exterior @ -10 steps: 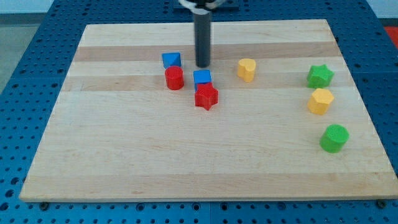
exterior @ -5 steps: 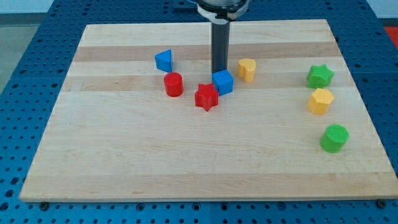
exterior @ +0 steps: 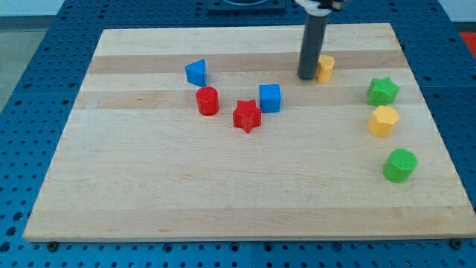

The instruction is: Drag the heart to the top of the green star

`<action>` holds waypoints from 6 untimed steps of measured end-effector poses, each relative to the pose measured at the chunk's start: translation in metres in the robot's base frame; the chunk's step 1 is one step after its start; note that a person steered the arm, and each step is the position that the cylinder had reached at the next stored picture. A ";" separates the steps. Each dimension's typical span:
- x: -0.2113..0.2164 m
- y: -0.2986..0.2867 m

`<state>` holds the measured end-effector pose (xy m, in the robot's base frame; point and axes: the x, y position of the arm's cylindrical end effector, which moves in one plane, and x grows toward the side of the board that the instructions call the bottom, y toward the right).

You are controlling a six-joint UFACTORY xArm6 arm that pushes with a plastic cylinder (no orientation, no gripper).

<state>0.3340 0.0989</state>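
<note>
- The yellow heart (exterior: pixel 325 68) sits near the view's top of the tabletop (exterior: pixel 223 193), right of centre, partly hidden on its left side by the rod.
- My tip (exterior: pixel 306 77) rests against the heart's left edge, touching it or very nearly so; that side is the sensible one, since a push from there drives the heart toward the view's right.
- There is no claw on this arm, only the straight dark rod, so nothing is gripped; the heart can only be shoved along.
- The green star (exterior: pixel 382 91) lies to the right of the heart and slightly lower, near the right edge. The spot above it is free, and the heart is near but not yet there, so I judge the push to be partly done.
- Below the star stand a yellow hexagon block (exterior: pixel 384 120) and a green cylinder (exterior: pixel 399 164), forming a column.
- Well apart on the left sit a blue cube (exterior: pixel 270 97), a red star (exterior: pixel 246 116), a red cylinder (exterior: pixel 207 100) and a blue triangular block (exterior: pixel 195 72), clear of the path.
</note>
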 end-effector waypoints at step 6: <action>-0.029 0.096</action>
